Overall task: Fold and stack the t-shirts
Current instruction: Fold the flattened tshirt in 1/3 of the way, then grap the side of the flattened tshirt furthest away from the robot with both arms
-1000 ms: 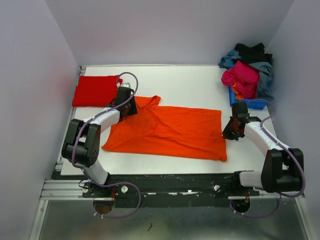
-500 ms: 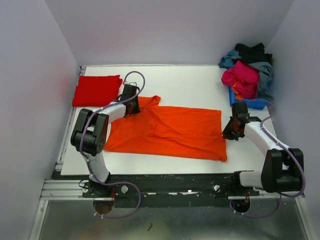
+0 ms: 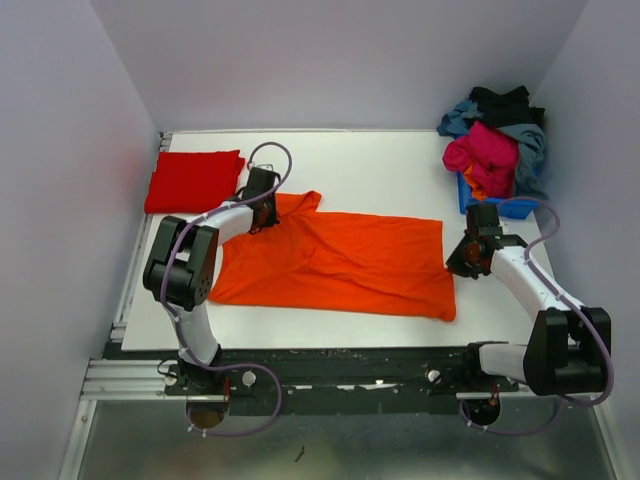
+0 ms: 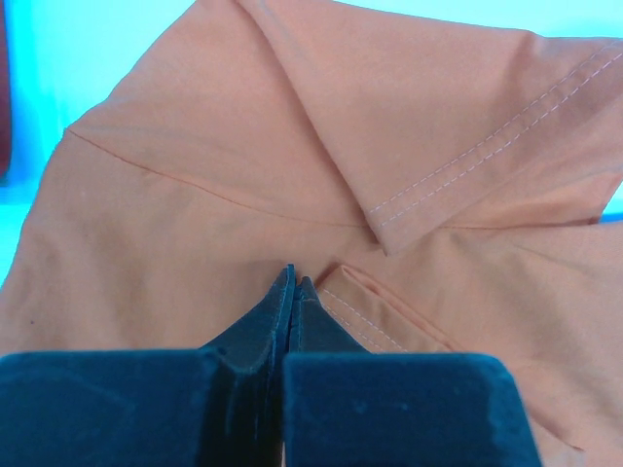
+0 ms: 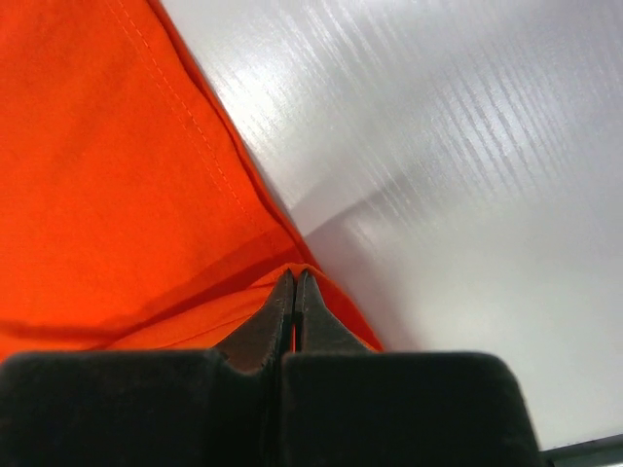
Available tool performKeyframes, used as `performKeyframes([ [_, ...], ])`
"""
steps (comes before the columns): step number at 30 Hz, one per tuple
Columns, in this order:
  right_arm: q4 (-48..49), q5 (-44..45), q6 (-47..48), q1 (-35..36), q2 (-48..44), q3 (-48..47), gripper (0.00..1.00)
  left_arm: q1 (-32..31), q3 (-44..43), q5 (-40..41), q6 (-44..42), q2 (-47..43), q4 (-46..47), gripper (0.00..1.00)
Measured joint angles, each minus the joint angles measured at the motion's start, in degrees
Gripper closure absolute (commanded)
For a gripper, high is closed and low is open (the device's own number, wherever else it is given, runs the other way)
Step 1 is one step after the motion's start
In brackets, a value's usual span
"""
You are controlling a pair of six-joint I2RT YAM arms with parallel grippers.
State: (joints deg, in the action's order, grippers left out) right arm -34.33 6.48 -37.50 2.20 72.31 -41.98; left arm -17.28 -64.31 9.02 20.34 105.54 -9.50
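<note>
The orange shirt (image 3: 340, 262) lies spread across the middle of the desk (image 3: 380, 170), its long side running left to right, with one sleeve folded over at its far left end. The left gripper (image 4: 294, 280) comes down on that end, just beside the folded sleeve. Its jaws are pressed together with no gap, the tips sunk into the cloth next to a stitched seam, and a small ridge of cloth seems nipped between them. The right gripper (image 5: 295, 277) sits at the shirt's right edge, about halfway along it. Its jaws are also squeezed tight, and the hem rises in a crease to meet the tips.

A folded red shirt (image 3: 193, 180) rests flat at the far left corner, close to the left gripper but apart from the orange cloth. At the far right corner a pile (image 3: 495, 150) of pink, grey-blue and black shirts is heaped on a blue bin (image 3: 500, 208), just beyond the right gripper. Bare desk lies between the orange shirt and the far edge.
</note>
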Motion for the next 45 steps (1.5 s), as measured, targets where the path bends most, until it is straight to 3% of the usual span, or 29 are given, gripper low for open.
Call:
performKeyframes([
  [3,-0.1,1.2,-0.4,0.0,-0.3,-0.2,0.9,0.0,0.0,0.7,0.0,0.0,-0.1,1.0],
  [5,0.0,1.8,-0.6,0.0,-0.4,-0.2,0.58,0.0,0.0,0.9,0.0,0.0,-0.1,1.0],
  [6,0.0,2.0,-0.9,0.0,-0.4,-0.2,0.45,0.0,0.0,1.1,-0.1,0.0,-0.1,0.9],
  [9,-0.3,2.9,-0.4,0.0,-0.4,-0.6,0.44,0.0,0.0,1.6,-0.2,-0.2,-0.3,0.58],
  [11,-0.3,3.3,-0.2,0.0,-0.4,-1.5,0.45,0.0,0.4,1.8,0.0,-1.2,-0.5,0.52],
  [15,0.4,3.1,1.6,0.0,-1.0,-3.5,0.51,0.0,2.8,2.6,0.2,-6.7,-0.5,0.52],
  [19,3.3,0.6,4.1,0.0,-0.5,-5.0,0.53,-0.1,2.4,2.5,0.0,-10.4,1.5,0.44],
  [29,8.9,0.0,7.6,0.0,14.6,-15.6,0.56,-0.4,-6.2,0.8,-0.1,-2.1,0.0,0.45],
  [36,9.4,-0.1,8.6,0.0,25.4,-21.8,0.62,-0.4,-7.0,0.6,-0.2,-1.7,-0.2,0.45],
  [45,8.3,0.4,8.4,0.0,35.2,-29.8,0.61,-0.4,-8.0,0.6,-0.6,-0.6,-0.5,0.45],
])
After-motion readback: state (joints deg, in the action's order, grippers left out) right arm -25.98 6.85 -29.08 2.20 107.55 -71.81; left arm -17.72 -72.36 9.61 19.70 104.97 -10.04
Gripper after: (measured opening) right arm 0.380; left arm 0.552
